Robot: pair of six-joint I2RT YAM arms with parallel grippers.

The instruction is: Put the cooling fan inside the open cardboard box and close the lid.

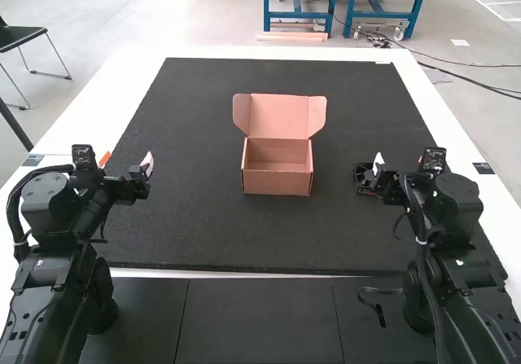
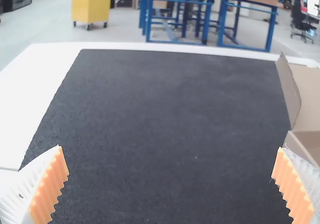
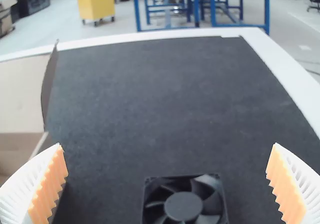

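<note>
1. Cardboard box (image 1: pixel 277 178): plain light brown, inside and outside; no pattern noted.
2. Cooling fan (image 3: pixel 184 204): black throughout, including frame, blades and hub.
3. Mat (image 1: pixel 203 217): black, with a fine speckled grain.
4. Table (image 1: pixel 85 116): plain white.
5. Left gripper (image 2: pixel 167 189): fingers (image 2: pixel 15 204) white, ribbed; pads (image 2: pixel 49 186) orange, saw-toothed.
6. Right gripper (image 3: pixel 165 174): fingers (image 3: pixel 302 184) white, ribbed; pads (image 3: pixel 281 184) orange, saw-toothed.
7. Left arm (image 1: pixel 49 217) and right arm (image 1: pixel 452 209): black.
</note>
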